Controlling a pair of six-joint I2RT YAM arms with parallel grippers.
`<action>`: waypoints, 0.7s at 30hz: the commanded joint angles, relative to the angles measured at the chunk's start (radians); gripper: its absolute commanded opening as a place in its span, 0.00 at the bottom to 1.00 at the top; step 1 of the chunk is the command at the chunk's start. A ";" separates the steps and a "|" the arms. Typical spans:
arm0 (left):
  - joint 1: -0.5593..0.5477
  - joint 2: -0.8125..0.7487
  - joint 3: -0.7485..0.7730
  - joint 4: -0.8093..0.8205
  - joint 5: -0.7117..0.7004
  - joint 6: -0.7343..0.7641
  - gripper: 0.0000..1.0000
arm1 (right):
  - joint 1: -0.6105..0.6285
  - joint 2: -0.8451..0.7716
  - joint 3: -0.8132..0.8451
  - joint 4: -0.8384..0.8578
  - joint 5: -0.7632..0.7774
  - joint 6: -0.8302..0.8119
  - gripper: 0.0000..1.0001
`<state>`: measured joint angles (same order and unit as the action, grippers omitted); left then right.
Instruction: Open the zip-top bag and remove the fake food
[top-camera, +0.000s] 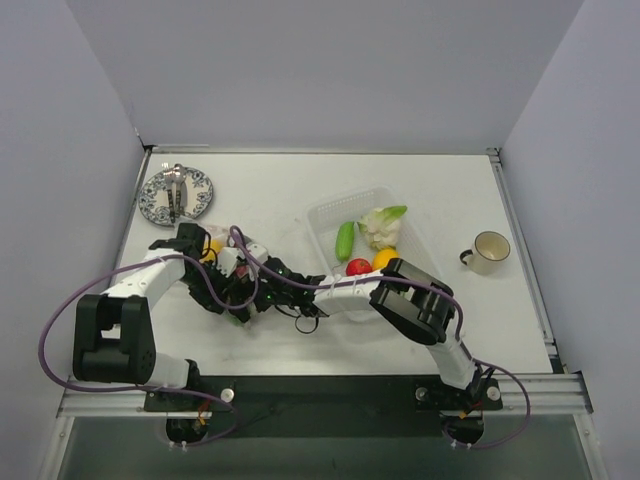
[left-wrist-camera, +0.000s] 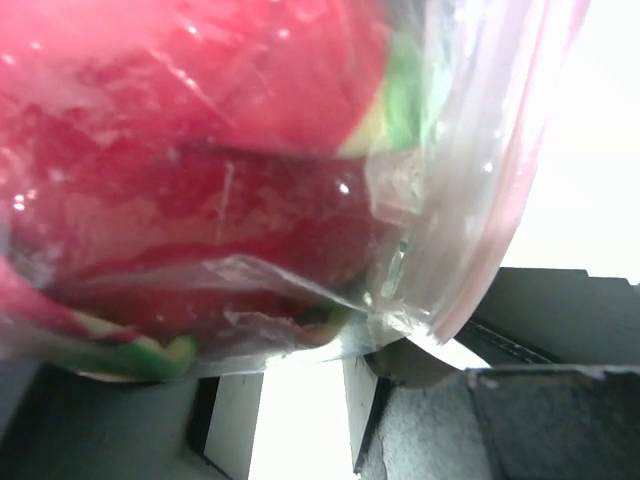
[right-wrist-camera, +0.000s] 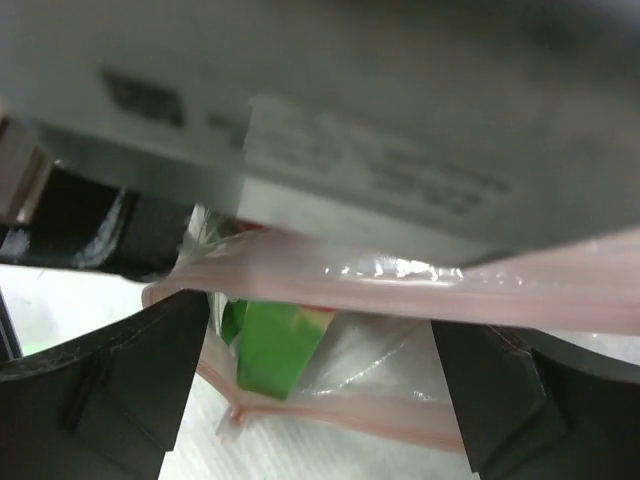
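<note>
We log the right gripper (right-wrist-camera: 320, 335) left of the clear tray (top-camera: 316, 225), fingers spread wide, with the pink zip strip of the zip-top bag (right-wrist-camera: 400, 275) running crosswise between them and the bag mouth gaping toward the tray. The left gripper (left-wrist-camera: 300, 415) is further left; we cannot tell whether it pinches the plastic. From above, the grippers largely hide the bag. Of the fake food, a red piece (left-wrist-camera: 200, 150) and a green piece (right-wrist-camera: 270, 345) are bagged. The cauliflower (top-camera: 380, 225) and green pod (top-camera: 345, 240) are in the tray.
</note>
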<state>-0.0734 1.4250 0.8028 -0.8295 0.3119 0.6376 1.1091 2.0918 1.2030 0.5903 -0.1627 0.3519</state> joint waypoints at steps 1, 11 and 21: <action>-0.025 -0.028 0.012 -0.002 0.056 0.027 0.43 | 0.063 -0.039 -0.048 -0.053 -0.043 -0.025 0.99; -0.026 -0.046 0.006 -0.010 0.049 0.024 0.42 | 0.064 -0.018 0.003 -0.083 -0.021 -0.013 0.17; -0.025 -0.057 -0.025 0.004 0.009 0.048 0.41 | 0.066 -0.160 -0.069 -0.159 0.070 -0.068 0.00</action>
<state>-0.0822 1.3983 0.7849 -0.8566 0.3088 0.6392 1.1286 2.0571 1.1816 0.5381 -0.1146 0.3695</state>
